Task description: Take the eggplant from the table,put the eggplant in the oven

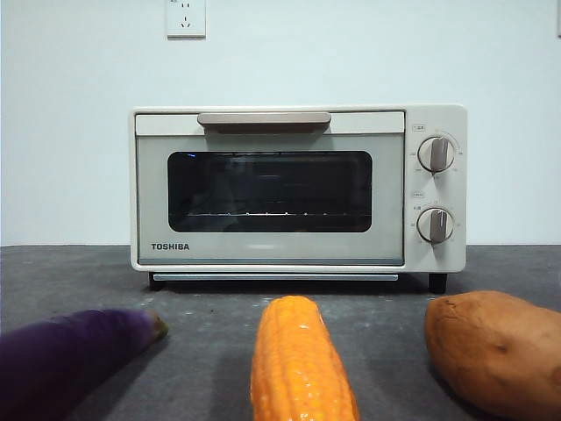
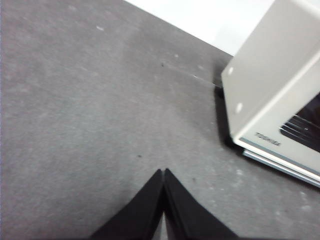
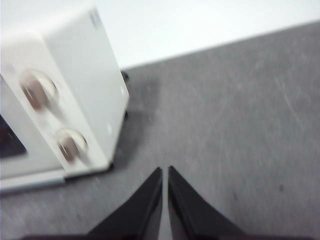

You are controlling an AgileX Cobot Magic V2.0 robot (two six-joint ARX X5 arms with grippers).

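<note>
Left end effector (image 2: 163, 175): clenched, its two black jaws meeting at the tips with nothing between them; it hangs over bare desk (image 2: 90, 110), with the oven's left front corner in the right part of its wrist frame.
Right end effector (image 3: 165, 172): jaws drawn together to a thin slit, empty; below it is bare desk, and the oven's knob side fills the left of its wrist frame.
Arms in the front view: neither shows.
Eggplant (image 1: 66, 360): lies on the desk in the lower left of the front frame, partly cut by the edge; its long axis runs from the lower left corner up toward the centre, and its brownish-green stem end points right, toward the corn.
Corn cob (image 1: 301, 364): bottom centre, long axis running away from the camera, rounded tip toward the oven, apart from the eggplant.
Sweet potato (image 1: 495, 351): lower right, apart from the corn.
Toaster oven (image 1: 298, 189): centre, behind the three vegetables, door shut, handle (image 1: 264, 120) at the top, two knobs (image 1: 436, 189) on the right.
Oven contents: through the dark glass only a wire rack (image 1: 263, 213) can be made out.
Wall socket (image 1: 186, 17): top of the frame, above the oven.
</note>
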